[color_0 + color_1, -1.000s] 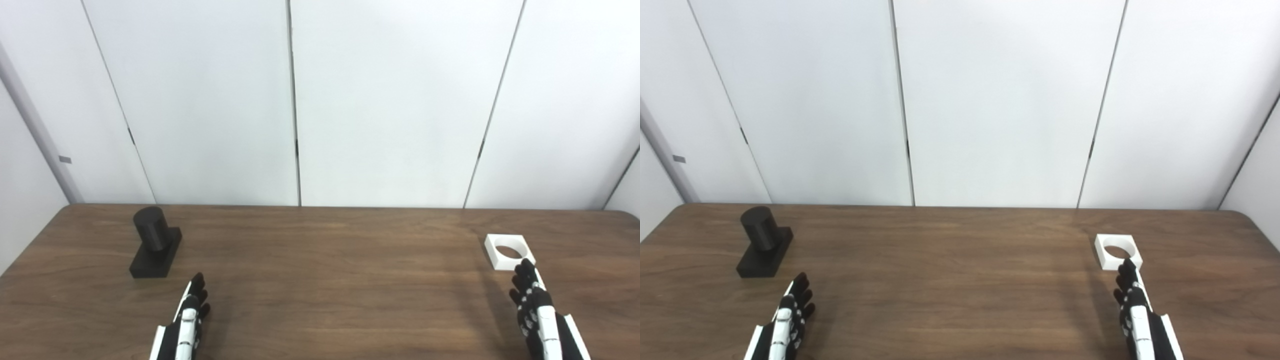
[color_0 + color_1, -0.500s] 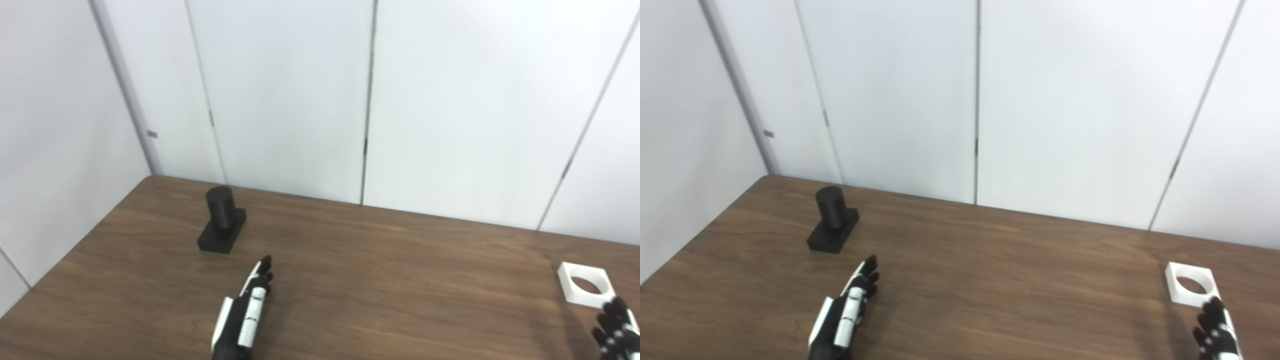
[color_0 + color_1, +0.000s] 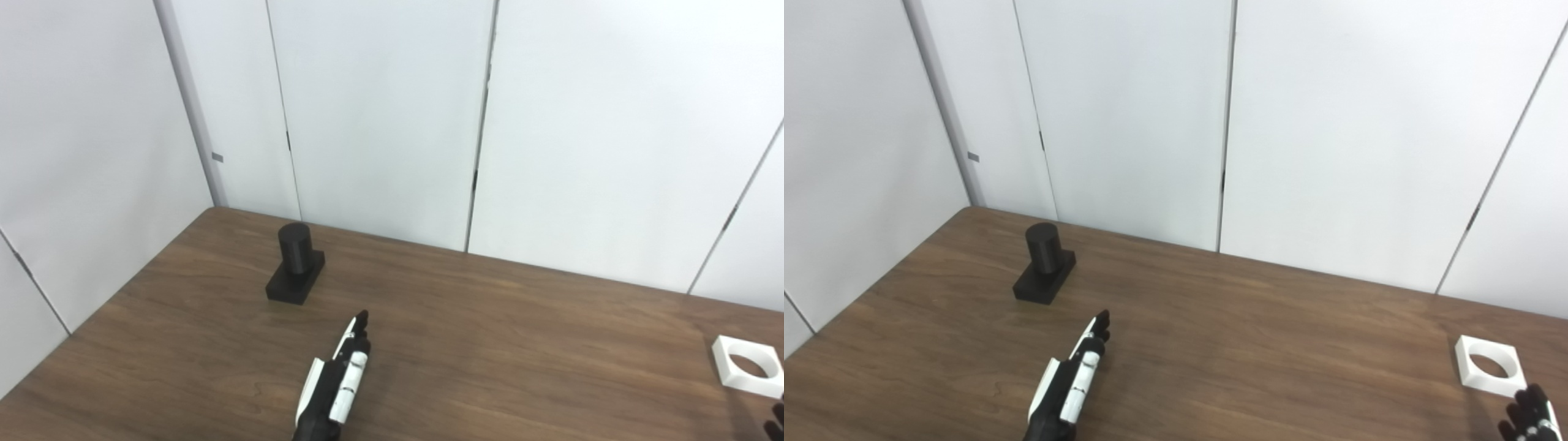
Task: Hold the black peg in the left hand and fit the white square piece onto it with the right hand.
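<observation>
Writing or labels: I can read none on any part. Black peg (image 3: 1044, 247) stands upright on its black base (image 3: 1044, 284), on the table (image 3: 1249, 343) toward its far left corner. My left hand (image 3: 1072, 380) lies nearer than the peg and apart from it — fingers straight and together, holding nothing. White square piece (image 3: 1487, 373) lies flat, well right of the peg; my right hand (image 3: 1531, 420) is just short of it — open, holding nothing.

Wood-grain table (image 3: 490, 343), matt blk peg (image 3: 295, 263)
</observation>
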Controlling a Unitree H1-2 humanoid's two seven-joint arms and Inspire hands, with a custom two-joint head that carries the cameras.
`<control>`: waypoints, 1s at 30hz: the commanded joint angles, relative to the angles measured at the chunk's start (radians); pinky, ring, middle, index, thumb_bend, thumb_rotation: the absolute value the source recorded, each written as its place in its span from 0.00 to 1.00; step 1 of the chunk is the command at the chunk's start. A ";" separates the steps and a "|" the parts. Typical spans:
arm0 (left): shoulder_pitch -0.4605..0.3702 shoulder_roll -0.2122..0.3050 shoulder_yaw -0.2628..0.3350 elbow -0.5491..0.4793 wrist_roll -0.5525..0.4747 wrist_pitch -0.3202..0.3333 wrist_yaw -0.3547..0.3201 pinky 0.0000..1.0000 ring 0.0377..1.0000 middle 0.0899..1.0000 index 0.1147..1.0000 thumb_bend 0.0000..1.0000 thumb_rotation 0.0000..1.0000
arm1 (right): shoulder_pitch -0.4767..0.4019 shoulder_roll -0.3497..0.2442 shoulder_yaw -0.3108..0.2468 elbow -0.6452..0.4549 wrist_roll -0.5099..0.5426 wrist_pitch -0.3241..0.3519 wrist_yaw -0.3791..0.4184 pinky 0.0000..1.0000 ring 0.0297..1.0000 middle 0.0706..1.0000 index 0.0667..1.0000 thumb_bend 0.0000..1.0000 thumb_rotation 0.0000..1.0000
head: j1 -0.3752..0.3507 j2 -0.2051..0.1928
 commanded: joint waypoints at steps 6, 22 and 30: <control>0.032 -0.032 -0.022 -0.019 0.108 0.033 0.032 1.00 1.00 1.00 1.00 0.42 0.83 | 0.049 0.015 0.002 0.068 0.013 -0.019 0.020 1.00 1.00 1.00 1.00 0.75 1.00 | 0.000 -0.003; -0.044 0.050 0.095 -0.271 0.336 0.231 0.075 0.92 0.93 0.93 0.93 0.69 0.28 | 0.056 0.025 0.006 0.054 0.002 -0.024 0.024 1.00 1.00 0.98 1.00 0.78 1.00 | 0.023 0.002; -0.083 0.095 0.163 -0.292 0.414 0.275 0.074 0.89 0.93 0.95 0.93 0.79 0.35 | 0.057 0.034 0.010 0.044 -0.002 -0.011 0.020 1.00 1.00 0.99 1.00 0.77 1.00 | 0.026 0.003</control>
